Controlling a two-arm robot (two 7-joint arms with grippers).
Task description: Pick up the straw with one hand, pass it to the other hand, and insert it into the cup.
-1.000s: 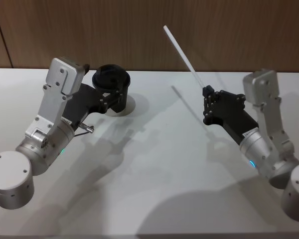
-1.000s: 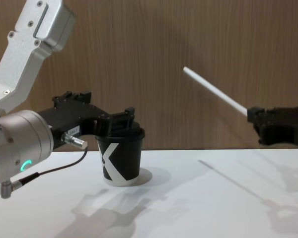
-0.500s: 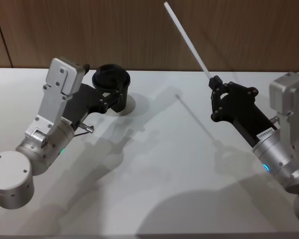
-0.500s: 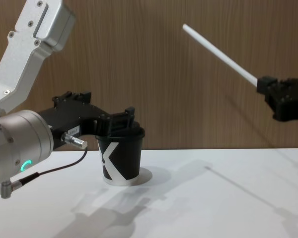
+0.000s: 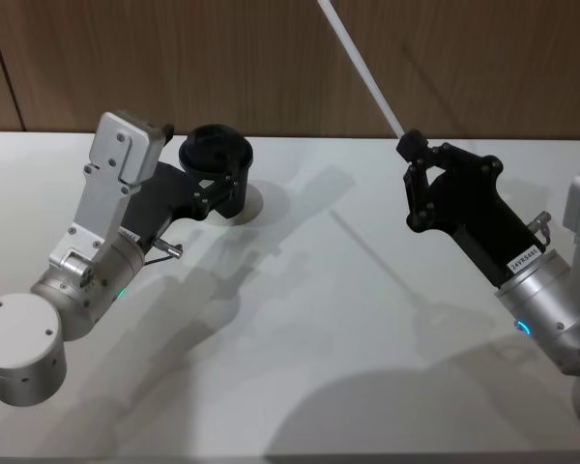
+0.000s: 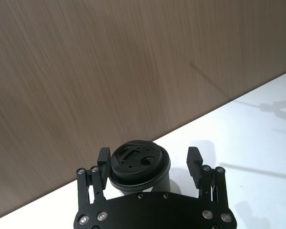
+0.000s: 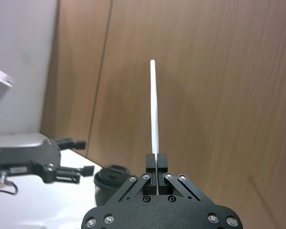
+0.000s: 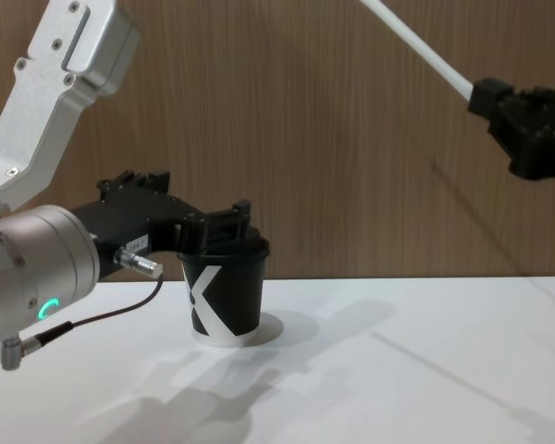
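The cup (image 5: 216, 155) (image 8: 224, 301), black with a white K mark and a domed lid, stands on the table at the back left. My left gripper (image 5: 216, 172) (image 6: 149, 155) is open, with a finger on either side of the cup's lid (image 6: 136, 164). High over the right side of the table, my right gripper (image 5: 406, 145) (image 8: 476, 95) (image 7: 157, 160) is shut on the lower end of the straw (image 5: 362, 70) (image 8: 416, 44) (image 7: 154, 109). The straw is a thin white tube that slants up and to the left, away from the gripper.
The white table (image 5: 300, 338) ends at a wooden wall (image 8: 333, 166) just behind the cup. A black cable with a metal plug (image 8: 134, 262) hangs under the left arm. The straw's shadow crosses the table's middle.
My right gripper has risen with the straw, which now reaches past the top of the head and chest views. The left gripper and cup have not moved.
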